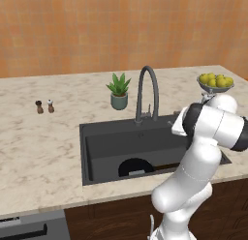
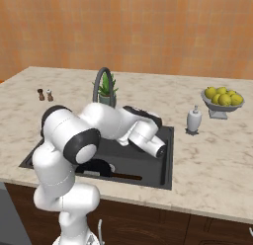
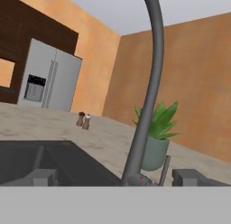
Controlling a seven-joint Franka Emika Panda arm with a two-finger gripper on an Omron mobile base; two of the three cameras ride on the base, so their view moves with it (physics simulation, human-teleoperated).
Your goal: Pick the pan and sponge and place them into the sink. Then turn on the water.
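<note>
Sink (image 1: 104, 137): a large dark grey rectangular basin, sunk into the pale marbled desk (image 1: 38, 152). At its back rim a tall dark arched tap (image 1: 147, 91) is mounted.

Pan (image 1: 133, 166): black, round and shallow, lying on the sink floor against the front wall; its long thin handle (image 2: 126, 177) is seen stretching along the front wall in the right base view.

Sponge (image 1: 137, 172): a small pale pad seen inside the pan near the sink's front wall; its edges are hard to make out.

Hand (image 3: 113, 178): its fingers (image 3: 43, 177) are spread wide with nothing between them, low over the sink and pointed at the tap's base.

Around the sink: a potted green plant (image 1: 119, 91) just behind the tap; two small shakers (image 1: 44, 106) well to the left on the desk; a bowl of yellow fruit (image 1: 215, 82) behind the right corner; a white soap bottle (image 2: 193, 119) just beside the right rim.

The sink's right part is covered by the white arm (image 1: 203, 137) in the left base view.
</note>
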